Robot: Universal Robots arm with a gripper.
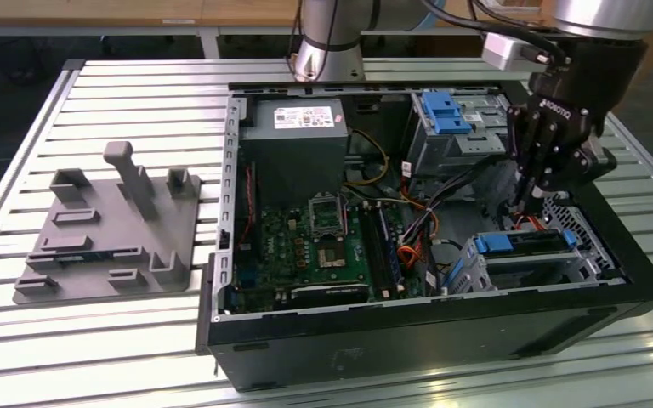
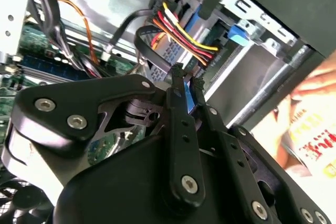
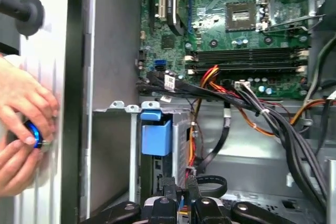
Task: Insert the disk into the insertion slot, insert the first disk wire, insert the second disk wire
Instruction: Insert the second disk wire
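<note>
Gripper (image 1: 522, 206) is hanging inside the open computer case (image 1: 417, 327) just behind the insertion slot (image 1: 536, 259), its fingers (image 2: 178, 98) nearly closed and pinching a small blue connector (image 2: 190, 97) in the second wrist view. The disk (image 1: 522, 242), blue carrier showing, is sitting inside the slot at the case's corner on the exterior view's right, beside the motherboard (image 1: 315, 246). A person's hands (image 3: 21, 129) are resting outside the case wall, holding a small blue object (image 3: 32, 132)
</note>
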